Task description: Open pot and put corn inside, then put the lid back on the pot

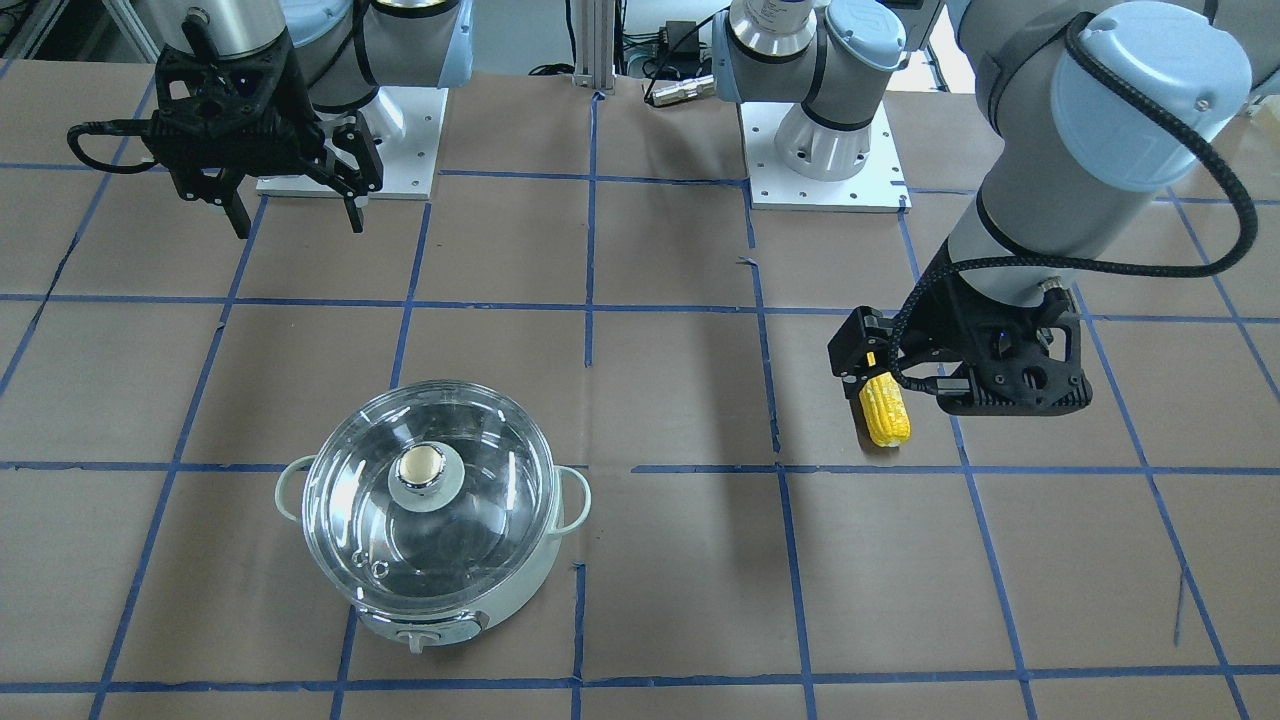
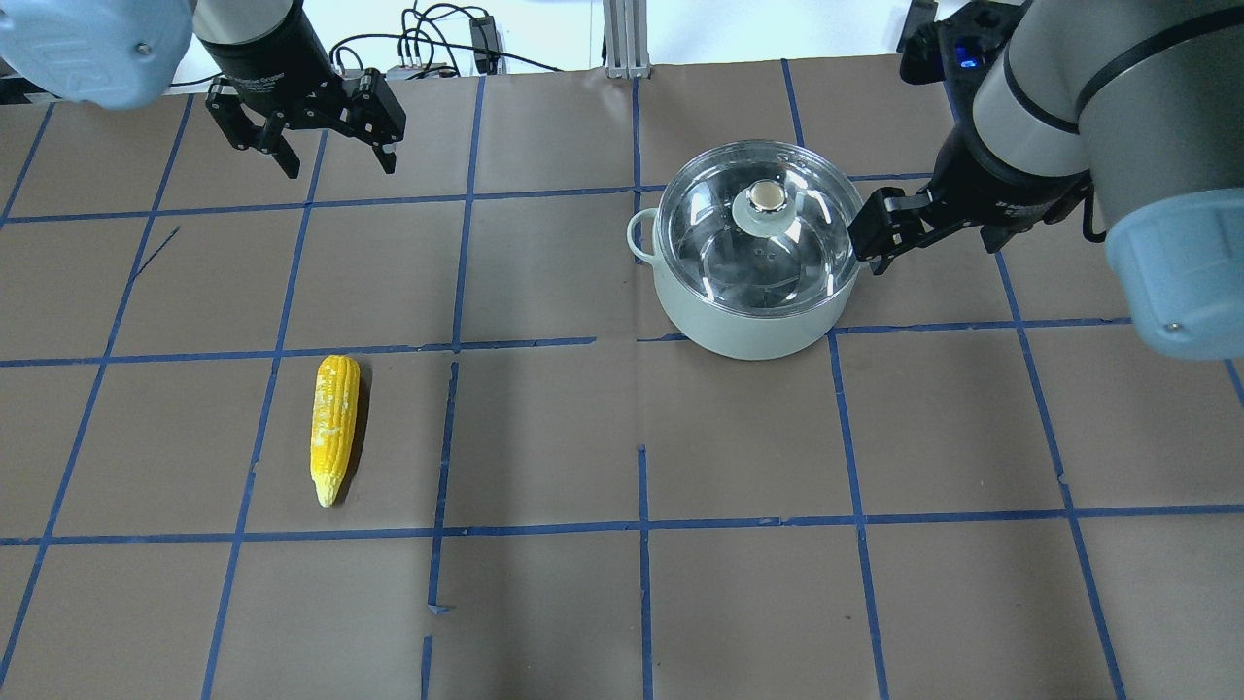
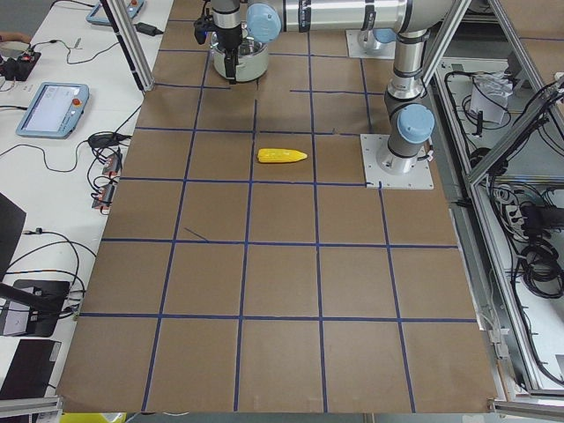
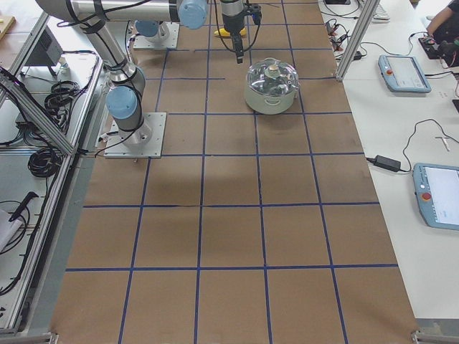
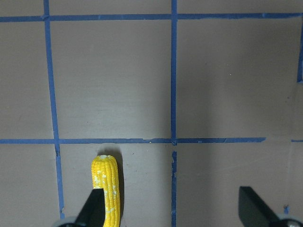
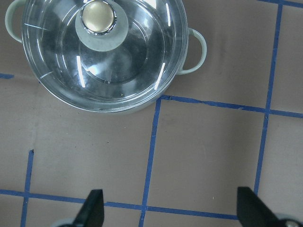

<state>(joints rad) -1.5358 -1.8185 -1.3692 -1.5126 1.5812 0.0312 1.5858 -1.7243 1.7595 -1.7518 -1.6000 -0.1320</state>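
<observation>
Hovering wide and empty: left gripper (image 2: 340,165), right gripper (image 1: 300,225). Lid (image 2: 758,233) on pot (image 2: 748,316) toward operator-side edge; corn (image 2: 333,428) flat, toward left end. Brown paper counter (image 2: 544,437), blue tape (image 2: 525,342) grid; pendant (image 4: 436,195) on side bench.

A brown-papered table (image 4: 229,236), gridded with blue tape (image 4: 202,206), stood within an aluminium frame (image 4: 355,43). White benches (image 4: 430,287) alongside carried tablets (image 4: 405,72), and cables (image 4: 44,154) lay bundled nearby.

corn (image 5: 107,189) beside one fingertip of left end effector (image 5: 173,210), jaws wide apart, blue-taped brown table (image 5: 227,85)
</observation>
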